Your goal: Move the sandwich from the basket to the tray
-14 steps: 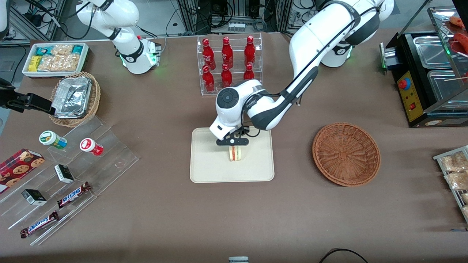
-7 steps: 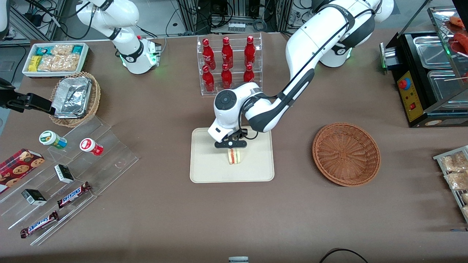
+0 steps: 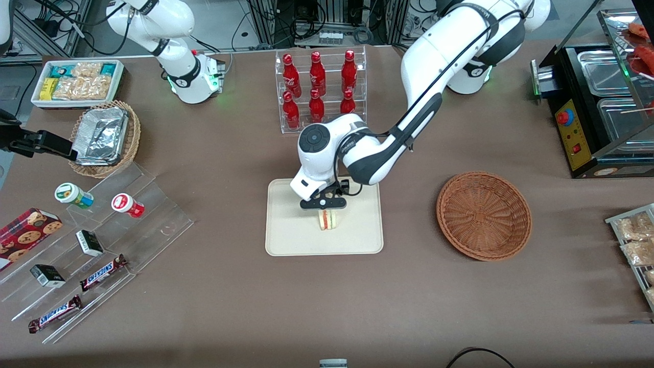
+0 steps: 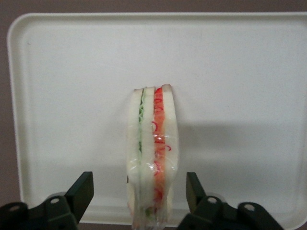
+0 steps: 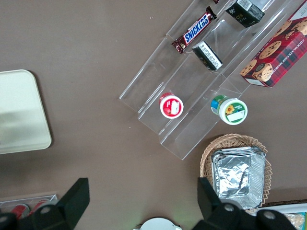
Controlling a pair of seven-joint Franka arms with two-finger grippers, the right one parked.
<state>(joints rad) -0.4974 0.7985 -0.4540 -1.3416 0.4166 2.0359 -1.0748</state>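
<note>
From the front, the sandwich (image 3: 327,219) stands on its edge on the cream tray (image 3: 286,235), a little toward twelve o'clock of the tray's middle, with its striped filling facing the camera. The working arm's hand (image 3: 324,206) hangs directly above the sandwich, its black fingers spread to either side of the bread. The brown wicker basket (image 3: 483,215) sits on the worktop (image 3: 225,286) at three o'clock from the tray, well apart from it, toward the working arm's end. A clear rack of red bottles (image 3: 319,87) stands at twelve o'clock from the tray, farther from the camera. Toward the parked arm's end lie a tan basket of foil packets (image 3: 104,137), a white bin of snacks (image 3: 77,82) and a clear stepped stand (image 3: 97,250) with candy bars and small tubs. In the left wrist view, the sandwich (image 4: 152,153) stands upright on the tray (image 4: 72,96), green and red layers showing between white bread, and the hand (image 4: 139,191) is released: each finger (image 4: 81,191) stands clear of the bread with a gap on both sides. In the right wrist view, a corner of the tray (image 5: 19,115) shows beside the stepped stand (image 5: 201,86) and the foil-packet basket (image 5: 237,167).
</note>
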